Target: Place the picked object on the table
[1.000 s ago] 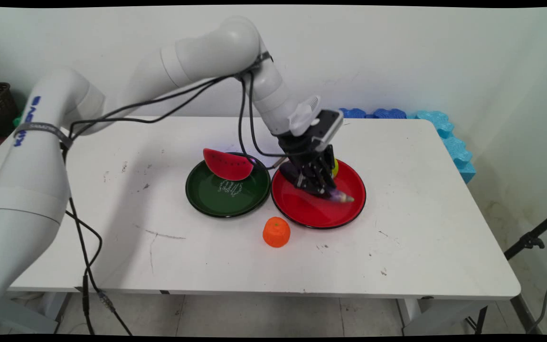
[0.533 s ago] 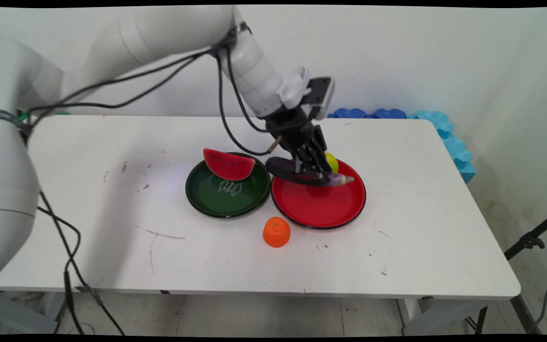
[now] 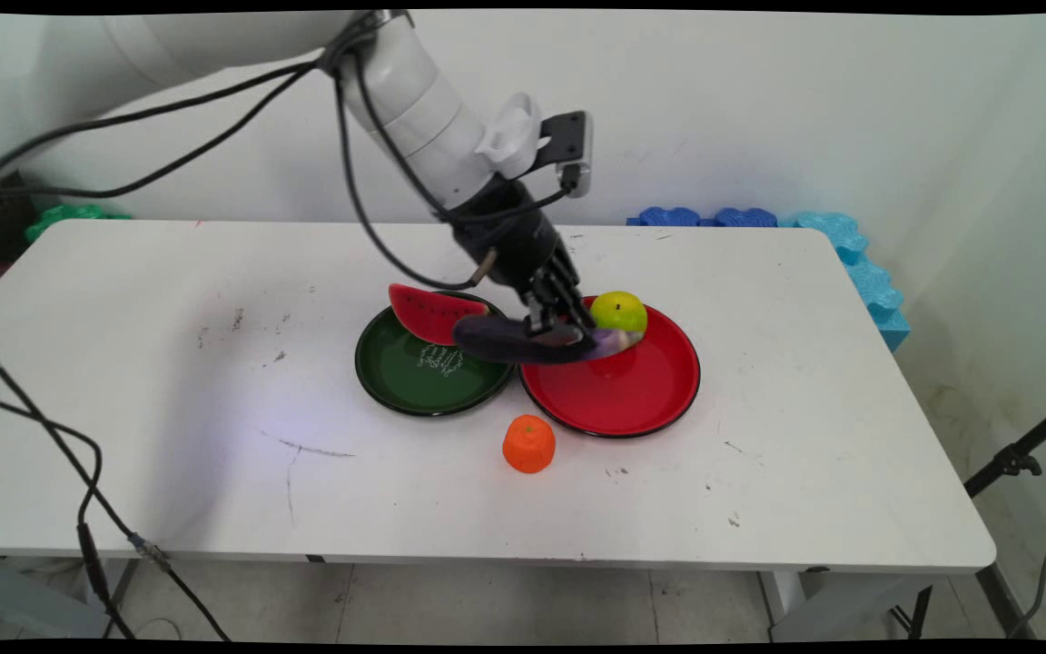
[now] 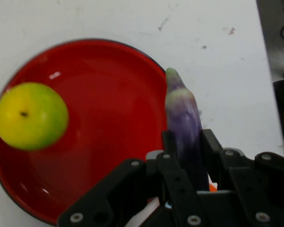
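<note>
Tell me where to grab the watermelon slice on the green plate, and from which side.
Judging by its pose, take the watermelon slice from above, fingers closing across its two flat red faces near the middle. It leans on the green plate at its far rim, straight edge up, rind down. The gripper, shut on the eggplant, hangs close on its right, so approach from the left side.

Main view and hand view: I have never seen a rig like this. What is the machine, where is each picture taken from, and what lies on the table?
The machine is a white robot arm with a black two-finger end effector. The main view looks down across the white table from a fixed camera. The hand view comes from a camera on the hand, looking along the fingers. The end effector holds a purple eggplant, lifted above the plates. A red plate carries a yellow-green apple. A green plate carries a watermelon slice. An orange fruit sits on the table in front of the plates.
</note>
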Available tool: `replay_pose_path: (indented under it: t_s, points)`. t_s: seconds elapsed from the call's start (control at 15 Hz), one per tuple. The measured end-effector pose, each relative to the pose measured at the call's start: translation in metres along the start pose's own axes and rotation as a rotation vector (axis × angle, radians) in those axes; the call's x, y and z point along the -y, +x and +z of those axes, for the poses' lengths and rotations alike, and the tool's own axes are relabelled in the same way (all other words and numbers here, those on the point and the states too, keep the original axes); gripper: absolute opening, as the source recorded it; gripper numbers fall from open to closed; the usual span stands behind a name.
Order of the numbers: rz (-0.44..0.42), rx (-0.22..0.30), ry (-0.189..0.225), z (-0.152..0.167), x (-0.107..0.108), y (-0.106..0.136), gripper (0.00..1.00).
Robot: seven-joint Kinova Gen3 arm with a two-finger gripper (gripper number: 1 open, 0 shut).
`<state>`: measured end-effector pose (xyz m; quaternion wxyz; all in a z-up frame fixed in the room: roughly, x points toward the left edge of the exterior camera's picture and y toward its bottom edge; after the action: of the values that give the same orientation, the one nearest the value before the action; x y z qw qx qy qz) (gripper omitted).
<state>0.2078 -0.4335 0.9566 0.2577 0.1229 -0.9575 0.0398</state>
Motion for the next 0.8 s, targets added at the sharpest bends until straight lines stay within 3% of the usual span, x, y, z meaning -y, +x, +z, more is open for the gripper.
replay_pose_path:
  t_s: [0.4, 0.8]
  points:
    - [-0.136, 0.027, -0.018, 0.001, -0.041, -0.020, 0.00]
    - [-0.221, 0.031, -0.028, 0.033, -0.071, -0.045, 0.00]
